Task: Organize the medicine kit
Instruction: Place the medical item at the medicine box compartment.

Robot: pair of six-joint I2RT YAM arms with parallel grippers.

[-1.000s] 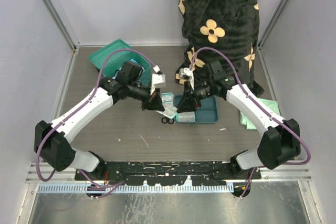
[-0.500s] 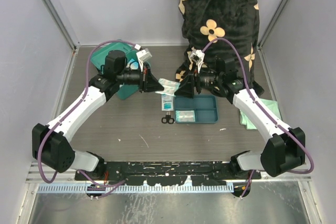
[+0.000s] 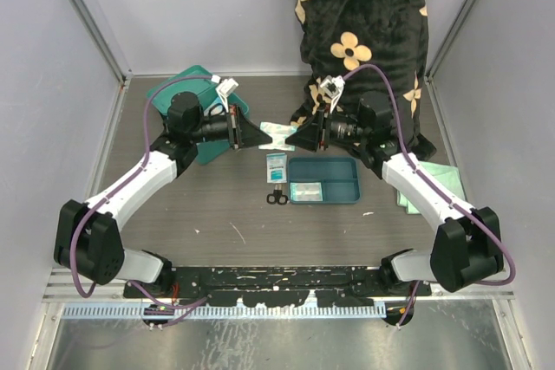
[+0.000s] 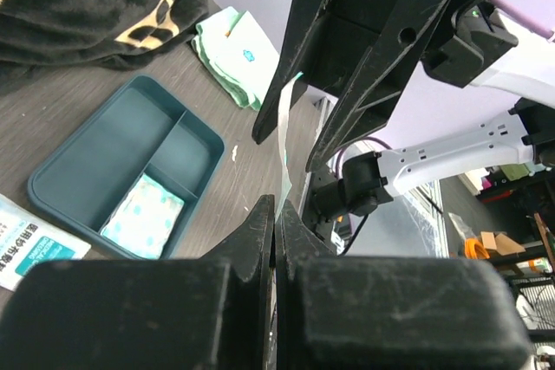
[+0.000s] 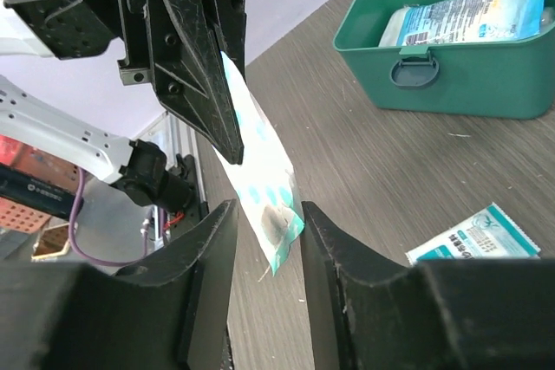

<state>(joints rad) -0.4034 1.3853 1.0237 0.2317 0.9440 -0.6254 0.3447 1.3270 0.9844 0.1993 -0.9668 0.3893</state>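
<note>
I read this as a mid-air handover of a thin white-and-teal packet [image 3: 276, 131], held above the tabletop [image 3: 208, 214] between the two arms. Which way it is meant to pass I cannot tell.

To do it well, I want only one end effector letting go at a time. Whichever takes the packet should bite well in from the edge, on the flat faces, before the other releases, because the packet looks limp and light and could slip or fold. The two sets of fingers are very near each other, so I would back the releasing arm out along the line of the packet rather than sideways.

The left end effector [image 3: 257, 133] is clamped fully closed on one end of the packet, which shows edge-on between its fingers in the left wrist view. The right end effector [image 3: 295, 136] faces it nose to nose, jaws partly apart and straddling the other end. I see a gap beside the packet on each side, so I judge it is not pinching.

The medicine kit [image 5: 486, 84] sits open at the back left of the tabletop, behind the left arm, with packets inside. From here I judge a short swing left would reach it, with the packet laid flat on top of those.
</note>
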